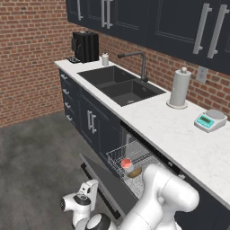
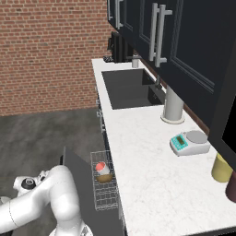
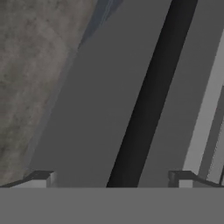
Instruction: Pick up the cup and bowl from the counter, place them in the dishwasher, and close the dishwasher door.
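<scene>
The gripper [image 3: 112, 181], its two finger tips [image 3: 41, 178] spread wide and holding nothing, hangs close to the flat dark dishwasher door [image 3: 100, 113], which stands tilted, partly raised, before it beside the grey floor [image 3: 30, 65]. Beyond the gripper, in the pulled-out white wire rack [image 1: 130, 161] of the dishwasher [image 1: 148, 157], the cup [image 1: 126, 165] with its red inside stands just beside the brown bowl [image 1: 134, 172]. Above the rack, well away from the gripper, runs the white counter [image 1: 179, 134] with its sink [image 1: 119, 83], paper towel roll [image 1: 179, 87] and kitchen scale [image 1: 210, 120].
</scene>
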You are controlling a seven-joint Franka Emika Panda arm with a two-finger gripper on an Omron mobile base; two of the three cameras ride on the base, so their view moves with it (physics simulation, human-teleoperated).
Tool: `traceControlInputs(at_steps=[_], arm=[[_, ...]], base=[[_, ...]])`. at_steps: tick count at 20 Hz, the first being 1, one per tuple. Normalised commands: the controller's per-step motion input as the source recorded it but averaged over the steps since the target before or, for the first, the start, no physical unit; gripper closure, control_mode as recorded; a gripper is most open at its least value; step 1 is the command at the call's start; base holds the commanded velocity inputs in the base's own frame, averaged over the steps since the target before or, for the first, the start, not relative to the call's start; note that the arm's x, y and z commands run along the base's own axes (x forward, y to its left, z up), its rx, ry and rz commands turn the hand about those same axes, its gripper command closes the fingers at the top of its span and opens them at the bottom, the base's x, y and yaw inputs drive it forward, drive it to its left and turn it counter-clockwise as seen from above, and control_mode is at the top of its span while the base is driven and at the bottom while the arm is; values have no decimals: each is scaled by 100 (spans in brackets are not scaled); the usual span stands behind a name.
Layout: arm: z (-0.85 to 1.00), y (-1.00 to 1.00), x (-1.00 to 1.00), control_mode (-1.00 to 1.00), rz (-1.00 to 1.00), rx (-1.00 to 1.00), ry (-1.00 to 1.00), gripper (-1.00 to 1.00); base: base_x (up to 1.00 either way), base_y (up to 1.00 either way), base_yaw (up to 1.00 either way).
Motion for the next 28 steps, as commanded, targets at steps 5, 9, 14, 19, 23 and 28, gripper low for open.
traceControlInputs(at_steps=[5, 9, 14, 19, 23, 28], arm=[[-82, 0, 39, -100, 0, -26, 8, -100], [-55, -25, 47, -100, 0, -25, -4, -100], [-18, -83, 61, -100, 0, -16, -18, -100], [0, -83, 50, -100, -1, -13, -28, -100], [4, -80, 42, -100, -5, -14, -25, -100], [3, -96, 35, -100, -9, -12, -16, -100]], base=[[0, 0, 0], [0, 0, 0], [0, 0, 0], [0, 0, 0], [0, 0, 0], [0, 0, 0]])
